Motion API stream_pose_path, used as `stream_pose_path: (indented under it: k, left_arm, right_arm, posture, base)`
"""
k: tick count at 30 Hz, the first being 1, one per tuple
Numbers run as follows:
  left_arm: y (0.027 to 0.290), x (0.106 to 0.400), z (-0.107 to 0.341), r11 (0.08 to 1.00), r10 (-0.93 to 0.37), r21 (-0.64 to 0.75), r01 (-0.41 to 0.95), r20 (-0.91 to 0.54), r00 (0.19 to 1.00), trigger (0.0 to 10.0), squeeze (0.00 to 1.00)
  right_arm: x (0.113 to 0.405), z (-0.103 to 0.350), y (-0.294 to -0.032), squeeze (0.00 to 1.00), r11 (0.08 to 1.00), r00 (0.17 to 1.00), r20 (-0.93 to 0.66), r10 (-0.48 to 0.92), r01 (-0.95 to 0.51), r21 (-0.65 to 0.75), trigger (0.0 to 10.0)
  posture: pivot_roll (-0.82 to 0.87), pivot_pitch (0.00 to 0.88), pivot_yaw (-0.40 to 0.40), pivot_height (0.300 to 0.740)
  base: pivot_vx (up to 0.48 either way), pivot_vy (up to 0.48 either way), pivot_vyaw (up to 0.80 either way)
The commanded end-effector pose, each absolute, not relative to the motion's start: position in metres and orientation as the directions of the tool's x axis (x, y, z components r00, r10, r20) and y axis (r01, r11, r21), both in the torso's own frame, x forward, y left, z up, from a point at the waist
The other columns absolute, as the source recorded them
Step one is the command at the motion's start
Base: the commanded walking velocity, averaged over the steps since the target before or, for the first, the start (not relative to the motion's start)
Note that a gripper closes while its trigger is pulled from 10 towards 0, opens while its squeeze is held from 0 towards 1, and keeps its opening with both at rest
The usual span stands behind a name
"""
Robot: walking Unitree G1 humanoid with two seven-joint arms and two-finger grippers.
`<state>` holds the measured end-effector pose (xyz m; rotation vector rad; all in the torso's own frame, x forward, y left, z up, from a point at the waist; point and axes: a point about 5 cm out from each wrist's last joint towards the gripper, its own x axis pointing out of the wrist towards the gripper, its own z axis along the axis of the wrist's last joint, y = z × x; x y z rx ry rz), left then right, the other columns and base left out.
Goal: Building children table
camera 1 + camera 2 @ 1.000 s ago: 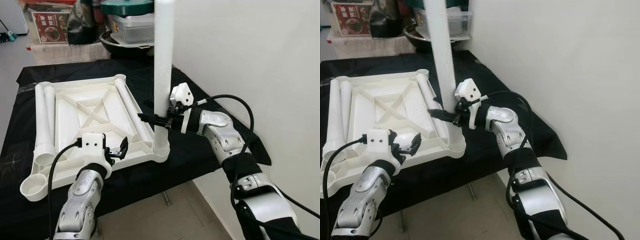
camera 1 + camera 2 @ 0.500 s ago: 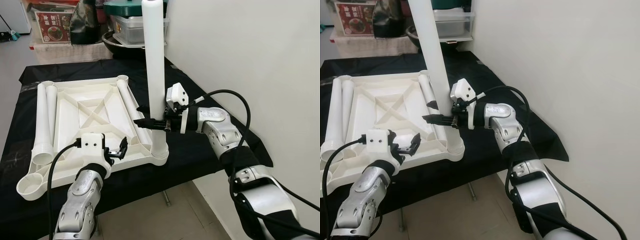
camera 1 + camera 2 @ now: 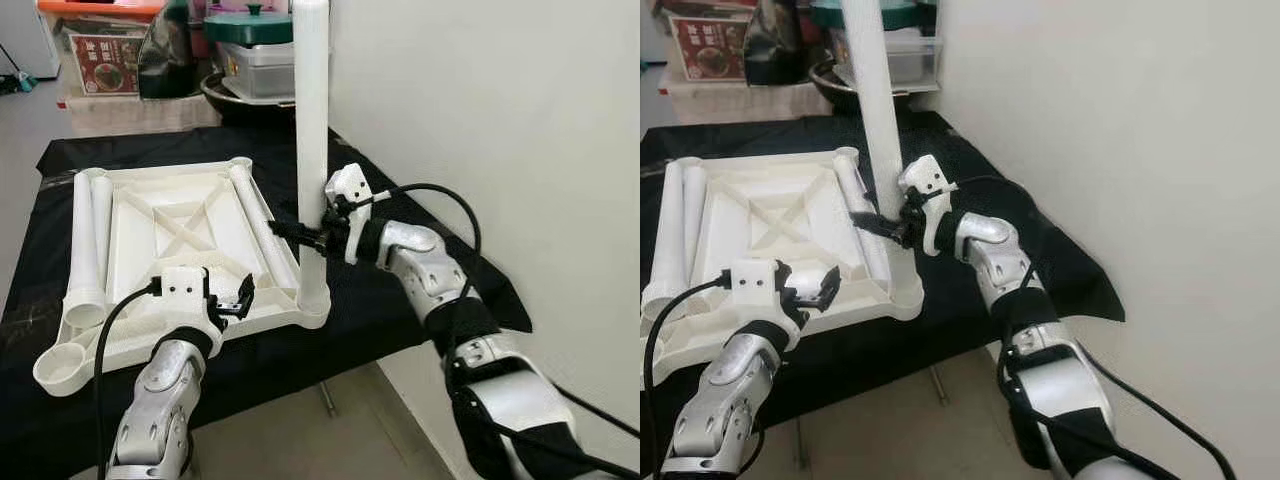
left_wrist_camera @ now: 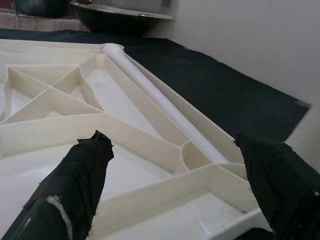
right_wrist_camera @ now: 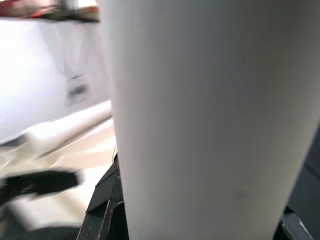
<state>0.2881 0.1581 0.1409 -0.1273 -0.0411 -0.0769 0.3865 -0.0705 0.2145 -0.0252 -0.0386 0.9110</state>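
The white tabletop [image 3: 170,172] lies upside down on the black-clothed table [image 3: 400,290]. A white leg [image 3: 311,140] stands upright in its near right corner socket [image 3: 312,305]. My right gripper [image 3: 296,232] is shut on this leg low down; the leg [image 5: 200,120] looms close in the right wrist view. My left gripper [image 3: 238,299] hovers open at the tabletop's front rim, its fingers [image 4: 85,165] spread wide over the rim. Two loose legs [image 3: 85,240] lie along the left side and one [image 3: 255,215] lies inside by the right rim.
A white wall [image 3: 480,120] runs close along the table's right side. At the far end stand a pot with a green lid [image 3: 250,25], a red box [image 3: 100,55] and a dark bag [image 3: 160,60]. Tiled floor [image 3: 280,440] shows below the front edge.
The head view has shifted a little. The upright leg leaned slightly left, then straightened, with my right gripper still on it. The left gripper has stayed by the front rim.
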Motion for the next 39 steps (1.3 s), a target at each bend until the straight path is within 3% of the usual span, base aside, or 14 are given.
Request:
stream_pose_path:
  k: [1,4,6,11,16,18,24,39]
  left_arm:
    - [0.157,0.287,0.136,0.987,-0.073,-0.144,0.076,0.023,0.997,10.0,0.0]
    - [0.157,0.287,0.136,0.987,-0.072,-0.142,0.075,0.02,0.997,10.0,0.0]
    - [0.157,0.287,0.136,0.987,-0.072,-0.142,0.075,0.02,0.997,10.0,0.0]
    - [0.16,0.287,0.136,0.988,-0.065,-0.136,0.067,0.02,0.998,10.0,0.0]
    - [0.161,0.288,0.137,0.989,-0.061,-0.134,0.064,0.021,0.998,10.0,0.0]
    - [0.161,0.288,0.137,0.989,-0.059,-0.132,0.062,0.022,0.998,10.0,0.0]
    - [0.163,0.289,0.137,0.99,-0.051,-0.129,0.054,0.022,0.998,10.0,0.0]
    - [0.164,0.29,0.135,0.992,-0.046,-0.119,0.047,0.009,0.999,10.0,0.0]
  right_arm:
    - [0.386,0.179,-0.08,0.0,0.684,0.677,-0.108,0.728,-0.727,0.052,10.0]
    - [0.39,0.171,-0.087,0.0,0.834,0.825,-0.123,0.551,-0.544,0.091,10.0]
    - [0.39,0.171,-0.087,0.0,0.834,0.825,-0.123,0.551,-0.544,0.091,10.0]
    - [0.388,0.16,-0.099,0.0,0.961,0.954,-0.117,0.275,-0.272,0.042,10.0]
    - [0.386,0.159,-0.1,0.0,0.978,0.973,-0.103,0.205,-0.207,-0.01,10.0]
    - [0.386,0.159,-0.11,0.0,0.996,0.993,-0.088,0.073,-0.076,-0.036,10.0]
    - [0.385,0.156,-0.129,0.0,0.99,0.984,-0.108,-0.143,0.141,-0.024,10.0]
    - [0.374,0.153,-0.115,0.0,0.972,0.955,-0.193,-0.224,0.232,0.022,10.0]
  posture:
    - [0.08,0.0,-0.111,0.74]
    - [0.07,0.0,-0.103,0.74]
    - [0.07,0.0,-0.103,0.74]
    - [0.06,0.0,-0.101,0.74]
    - [0.06,0.0,-0.099,0.74]
    - [0.06,0.0,-0.1,0.74]
    - [0.06,0.0,-0.099,0.74]
    - [0.06,0.0,-0.091,0.74]
  base:
    - [0.0,0.0,0.0]
    - [0.0,0.0,0.0]
    - [0.0,0.0,0.0]
    - [0.0,0.0,0.0]
    - [0.0,0.0,0.0]
    - [0.0,0.0,0.0]
    - [0.0,0.0,0.0]
    - [0.0,0.0,0.0]
